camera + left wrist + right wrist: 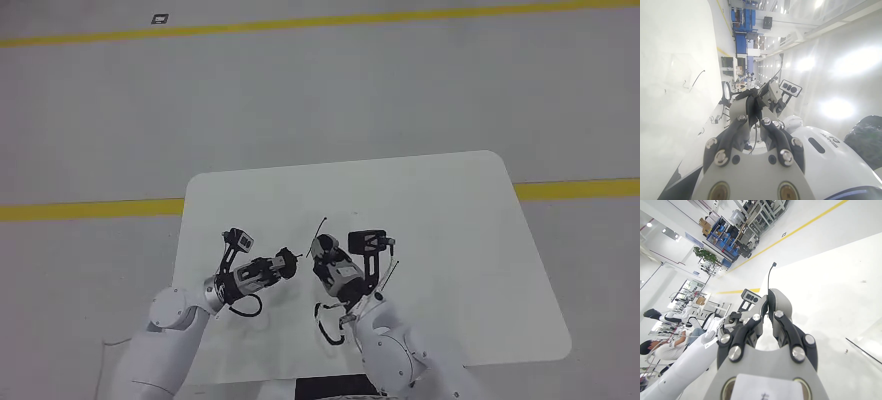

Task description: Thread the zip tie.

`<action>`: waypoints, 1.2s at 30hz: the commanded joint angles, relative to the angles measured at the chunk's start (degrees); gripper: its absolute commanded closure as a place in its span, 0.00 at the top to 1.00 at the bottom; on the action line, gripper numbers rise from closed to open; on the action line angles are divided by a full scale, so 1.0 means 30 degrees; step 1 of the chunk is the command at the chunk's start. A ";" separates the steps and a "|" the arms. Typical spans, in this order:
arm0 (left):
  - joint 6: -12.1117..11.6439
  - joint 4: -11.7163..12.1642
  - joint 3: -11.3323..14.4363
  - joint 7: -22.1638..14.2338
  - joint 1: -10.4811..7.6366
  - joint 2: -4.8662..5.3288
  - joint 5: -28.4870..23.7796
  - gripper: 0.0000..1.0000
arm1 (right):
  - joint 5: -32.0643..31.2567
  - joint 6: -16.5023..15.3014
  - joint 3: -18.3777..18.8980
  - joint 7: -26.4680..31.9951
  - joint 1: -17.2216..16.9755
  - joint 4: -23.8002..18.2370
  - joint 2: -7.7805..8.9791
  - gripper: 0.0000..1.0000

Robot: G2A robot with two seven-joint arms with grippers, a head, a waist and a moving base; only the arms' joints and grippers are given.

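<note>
**Zip tie gripped above the worktop, both jaws clenched**

In the top view the two arms meet low in the frame, just left of centre, over the white rounded-corner worktop (pixel 450 200). The right gripper (pixel 768 296) has its jaws clenched on the slim black plastic zip tie (pixel 769 279). The strap rises straight out from between the pads, and its small square head sits at the free end, up in the middle of the right wrist view. In the top view this tie shows as a thin dark line slanting up from the gripper tip, raised off the worktop.

The left gripper (pixel 753 92) sits just left of the right one, the tips near each other but apart. Its jaws are drawn together on a thin black strand (pixel 754 135) that trails back towards the wrist. Whether the strand belongs to the same tie cannot be told.

A second black zip tie (pixel 390 272) lies loose on the worktop, just right of the right gripper.
</note>
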 commanded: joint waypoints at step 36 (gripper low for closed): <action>0.0000 0.0000 0.0000 0.0000 0.0000 0.0000 0.0000 0.00 | -0.0614 0.0624 -0.0839 -0.1012 0.0570 0.1099 -0.0453 0.00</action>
